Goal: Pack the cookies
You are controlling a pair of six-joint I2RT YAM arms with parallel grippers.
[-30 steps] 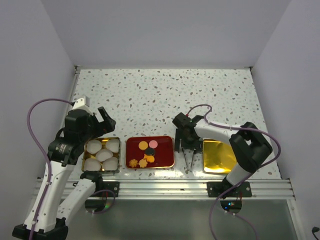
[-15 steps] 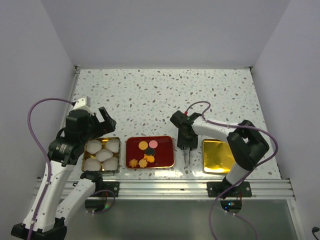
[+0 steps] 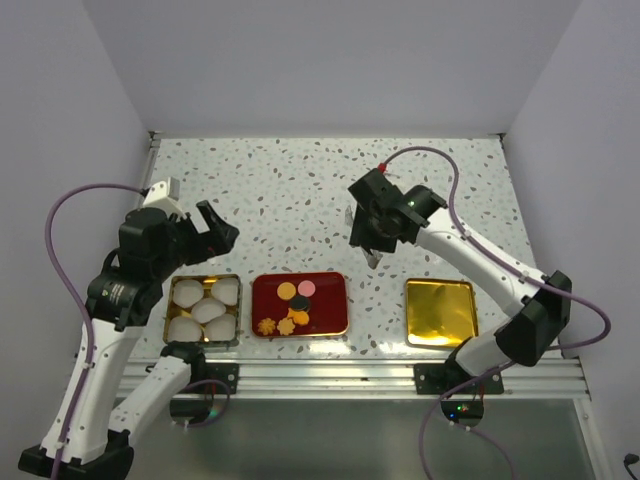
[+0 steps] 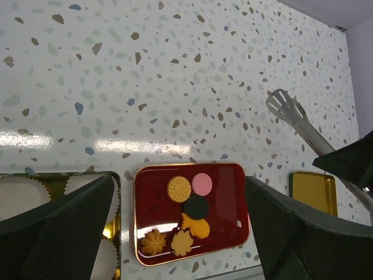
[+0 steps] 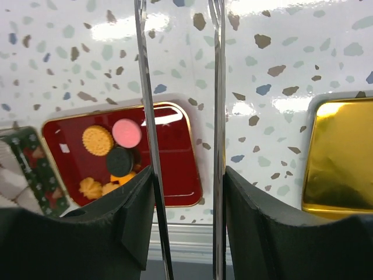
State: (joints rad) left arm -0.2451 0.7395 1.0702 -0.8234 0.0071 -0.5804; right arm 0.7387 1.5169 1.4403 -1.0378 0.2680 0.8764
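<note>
The cookies (image 3: pixel 296 305) lie on a red tray (image 3: pixel 335 285): a round yellow one (image 4: pixel 179 188), a pink one (image 4: pixel 202 184), a dark brown one (image 4: pixel 196 206) and orange-brown flower-shaped ones (image 4: pixel 152 242). My right gripper (image 3: pixel 375 235) is shut on metal tongs (image 5: pixel 145 116) and holds them in the air behind and right of the tray. The tong arms stand apart and empty. My left gripper (image 3: pixel 195 245) is open and empty, high above the tin's far edge. In its wrist view, the left gripper (image 4: pixel 180 233) frames the tray.
A dark tin (image 3: pixel 232 340) with white paper cups (image 3: pixel 205 310) sits left of the red tray. A gold tray (image 3: pixel 440 312) lies to the right, empty. The metal rail (image 3: pixel 330 375) runs along the near table edge.
My right gripper has risen with the tongs from the table between the red and gold trays, and moved back. My left gripper has lifted slightly.
</note>
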